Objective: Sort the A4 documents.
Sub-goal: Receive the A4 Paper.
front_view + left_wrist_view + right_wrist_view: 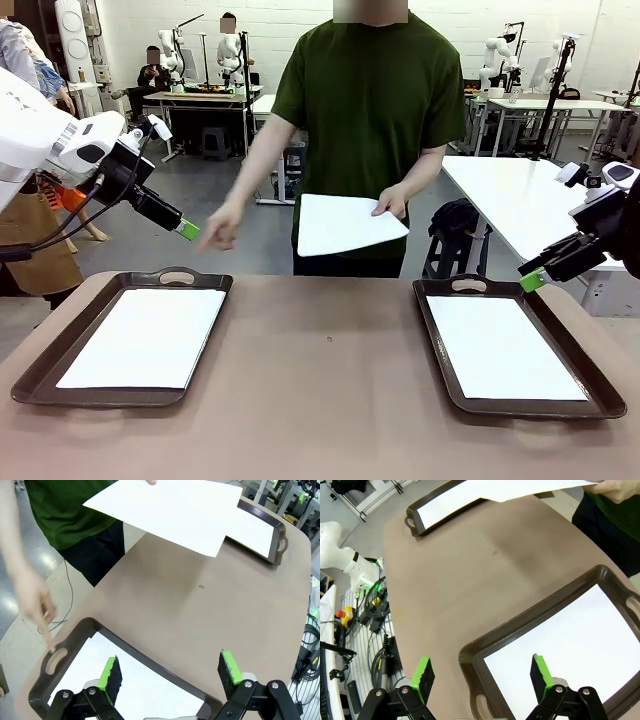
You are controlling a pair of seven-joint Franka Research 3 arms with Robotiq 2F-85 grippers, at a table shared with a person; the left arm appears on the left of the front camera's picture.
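A person at the far side holds a white A4 sheet (347,224) in one hand above the table's far edge, and the other hand (221,228) points down toward the left tray (30,380). That tray holds a white sheet (145,336), and the right tray (600,350) holds another sheet (503,346). My left gripper (189,230) hangs open above the left tray's far end, close to the pointing hand. Above the right tray's far right corner, my right gripper (532,280) is open too. The held sheet (170,511) and the left tray's handle (56,661) show in the left wrist view, beyond the empty left gripper (170,672). The right gripper (482,672) is empty.
The brown table (320,400) lies bare between the two trays. A white table (510,200) stands behind at the right. Cables and a robot base (350,565) sit off the table's edge in the right wrist view.
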